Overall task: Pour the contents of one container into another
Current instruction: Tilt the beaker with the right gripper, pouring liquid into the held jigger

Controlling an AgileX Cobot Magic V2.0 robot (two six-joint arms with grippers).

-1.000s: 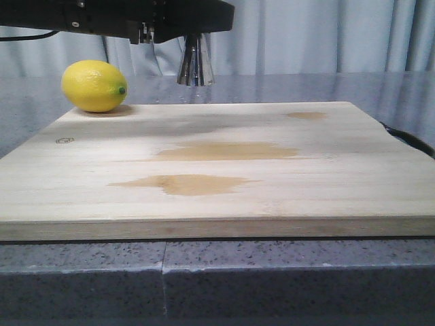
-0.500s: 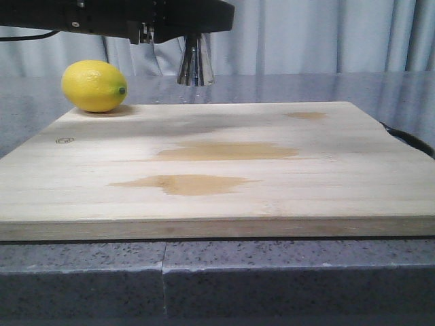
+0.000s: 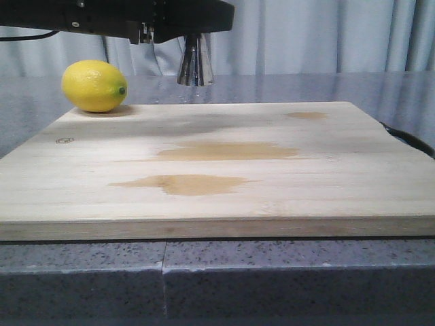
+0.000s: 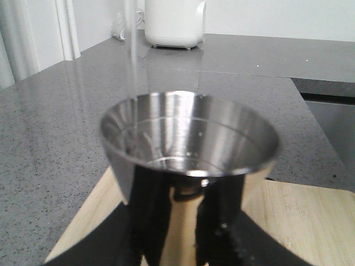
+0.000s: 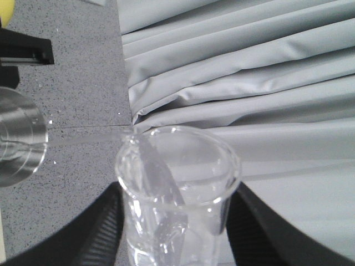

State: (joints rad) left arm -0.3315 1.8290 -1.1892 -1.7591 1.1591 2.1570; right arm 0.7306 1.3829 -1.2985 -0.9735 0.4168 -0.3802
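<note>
Left wrist view shows my left gripper (image 4: 183,244) clamped on the narrow waist of the steel jigger (image 4: 188,144), held upright above the edge of the wooden board (image 4: 299,221). A thin clear stream falls into its upper cone, where a little liquid already sits. In the right wrist view my right gripper (image 5: 175,233) has its 2 fingers (image 5: 100,233) pressed against the sides of the glass beaker (image 5: 177,183), tipped toward the jigger, with the stream leaving its flared rim. I judge the beaker light, fragile and slippery when wet, so holding it around the body below the rim suits it. The jigger is stiff and smooth; the waist is the surest hold. The lemon (image 3: 94,85) rests on the board's far corner, well apart from the pour.
</note>
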